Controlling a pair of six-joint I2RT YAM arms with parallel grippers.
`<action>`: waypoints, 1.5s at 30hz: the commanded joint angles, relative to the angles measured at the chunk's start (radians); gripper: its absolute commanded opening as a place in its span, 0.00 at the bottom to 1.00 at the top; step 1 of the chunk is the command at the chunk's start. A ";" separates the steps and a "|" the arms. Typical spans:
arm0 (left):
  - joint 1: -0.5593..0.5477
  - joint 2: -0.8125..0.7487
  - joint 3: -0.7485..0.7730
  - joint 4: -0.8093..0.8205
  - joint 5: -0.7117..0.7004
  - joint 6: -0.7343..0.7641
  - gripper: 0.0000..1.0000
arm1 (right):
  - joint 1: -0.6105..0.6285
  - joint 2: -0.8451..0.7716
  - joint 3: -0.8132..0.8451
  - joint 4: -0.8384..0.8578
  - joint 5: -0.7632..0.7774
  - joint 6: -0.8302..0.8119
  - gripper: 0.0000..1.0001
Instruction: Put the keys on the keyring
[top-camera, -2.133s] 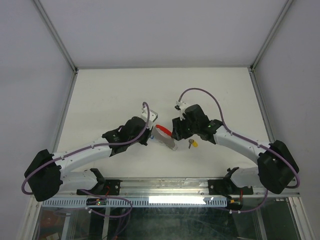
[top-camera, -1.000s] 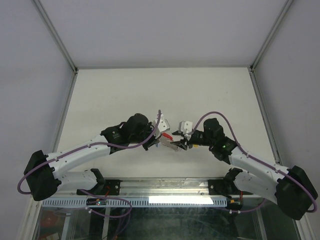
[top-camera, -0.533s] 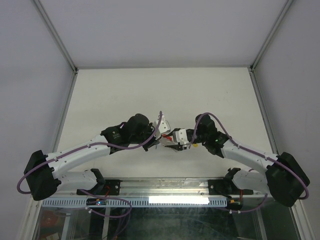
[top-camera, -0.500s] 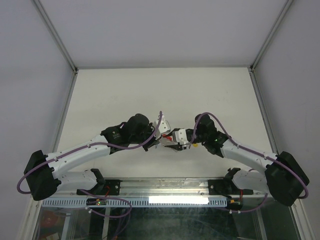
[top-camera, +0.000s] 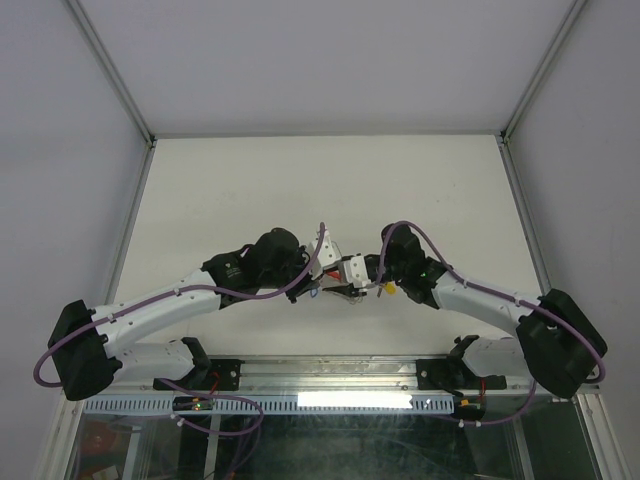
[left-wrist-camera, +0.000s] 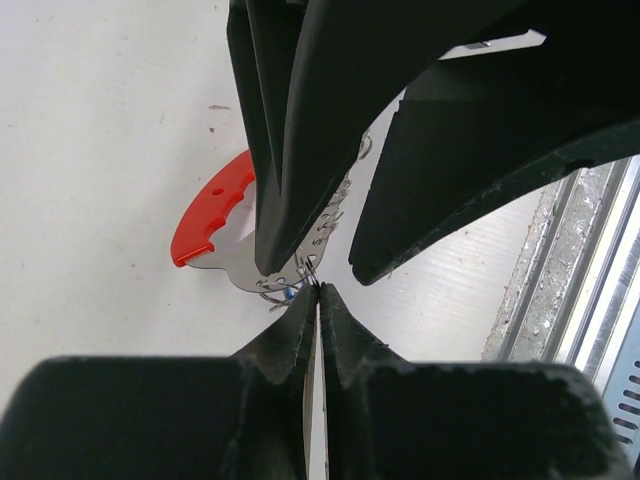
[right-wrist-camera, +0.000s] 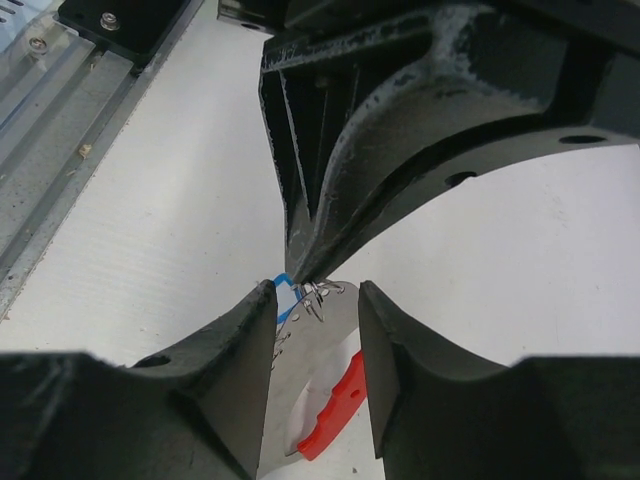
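Note:
The keyring, a red tab (left-wrist-camera: 208, 216) on a silvery plate (right-wrist-camera: 325, 350) with a small ring (right-wrist-camera: 322, 292), hangs over the table's near middle. My left gripper (left-wrist-camera: 318, 289) is shut, its tips pinching that ring. Facing it, my right gripper (right-wrist-camera: 317, 293) stands open, its fingers (right-wrist-camera: 238, 345) either side of the plate just below the left gripper's tips (right-wrist-camera: 312, 262). The blue key's head (right-wrist-camera: 285, 289) shows behind the ring, beside the right gripper's left finger. In the top view the yellow key (top-camera: 386, 288) lies on the table beside the right wrist.
Both arms meet at the table's near middle (top-camera: 335, 282). A metal rail (top-camera: 330, 372) runs along the near edge just below them. White walls close in the table's back and sides.
The right gripper has slid left toward the left gripper, now straddling the keyring plate with its jaws slightly narrower. The left arm has risen a little and shifted with the ring.

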 joint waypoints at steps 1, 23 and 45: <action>-0.013 -0.024 0.051 0.029 0.024 0.023 0.00 | 0.004 0.028 0.063 0.019 -0.007 -0.006 0.41; -0.017 -0.039 0.042 0.025 0.007 0.021 0.00 | 0.027 0.051 0.049 -0.015 0.063 -0.072 0.09; -0.017 -0.051 0.035 0.035 -0.001 0.008 0.00 | 0.022 -0.004 -0.044 0.131 0.116 0.016 0.09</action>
